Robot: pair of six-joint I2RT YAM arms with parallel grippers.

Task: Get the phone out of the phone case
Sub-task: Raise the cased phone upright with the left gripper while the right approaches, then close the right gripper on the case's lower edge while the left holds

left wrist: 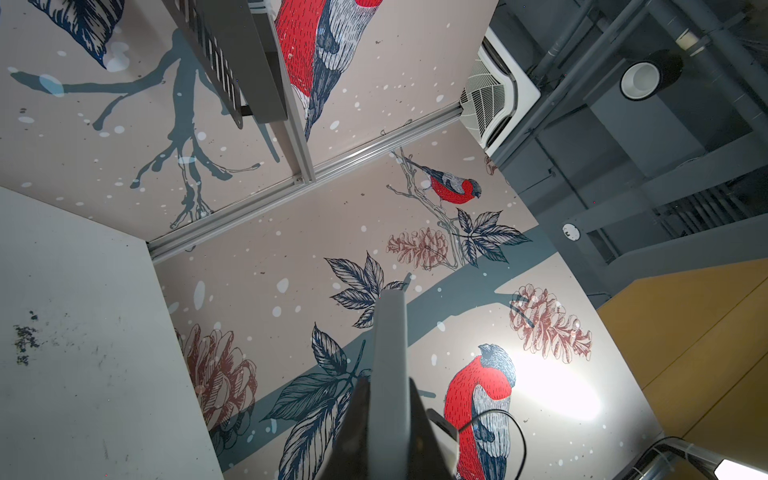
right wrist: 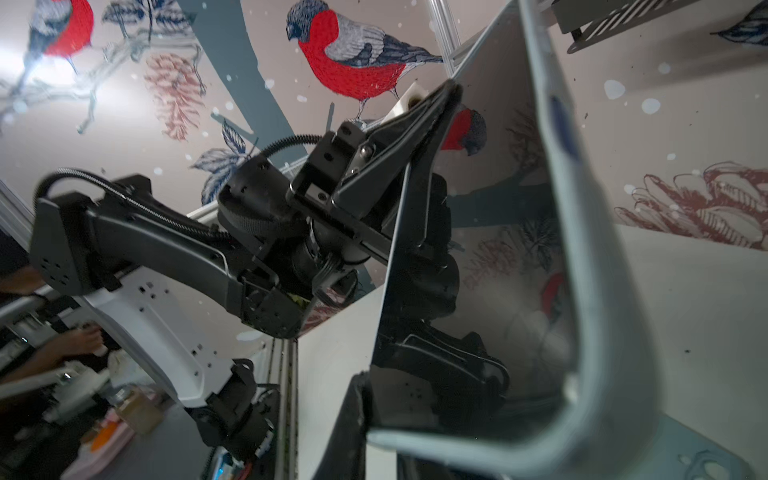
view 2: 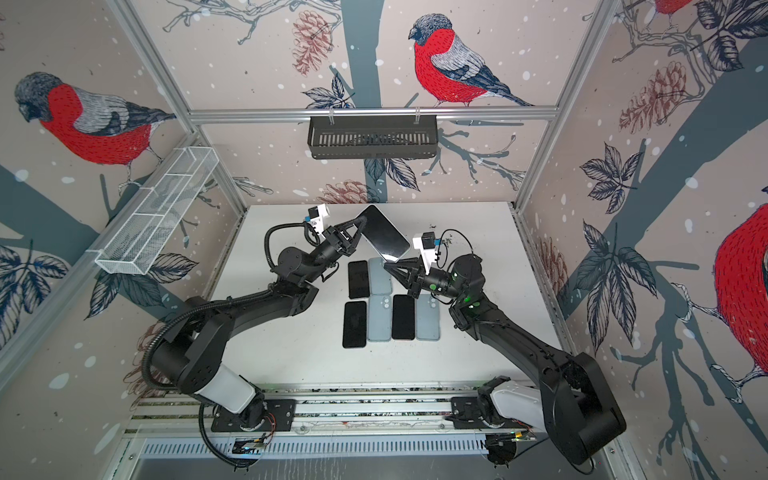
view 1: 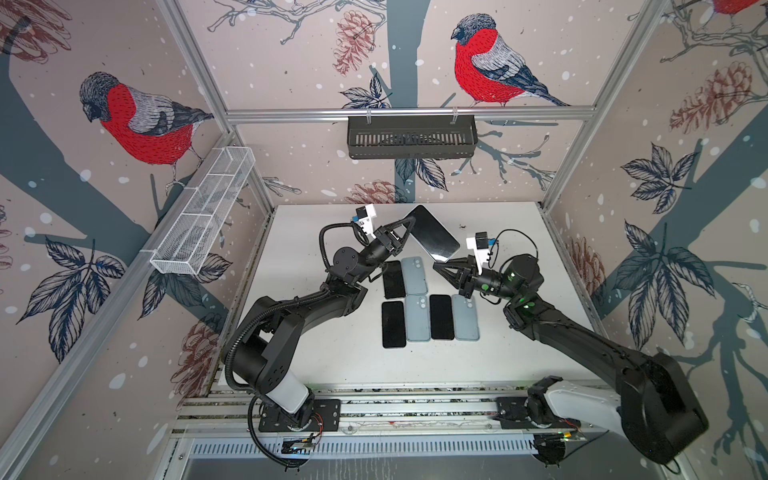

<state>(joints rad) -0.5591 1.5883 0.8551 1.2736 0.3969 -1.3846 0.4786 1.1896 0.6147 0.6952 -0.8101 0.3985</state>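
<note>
**Observer:** Where's the phone [view 1: 432,232]?

**Operator:** Aloft above the bench [view 1: 324,353], tilted, between both arms. My left jaws are clamped on its far edge, and my right jaws on the near corner of the pale blue phone case [right wrist: 602,291]. I'd peel that corner away slowly, with the left holding firm.

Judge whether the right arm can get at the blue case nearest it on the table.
Probably not yet. The blue case lies uncovered close by, but the right gripper is shut on the raised cased phone, shared with the left gripper; it must let go first.
</note>
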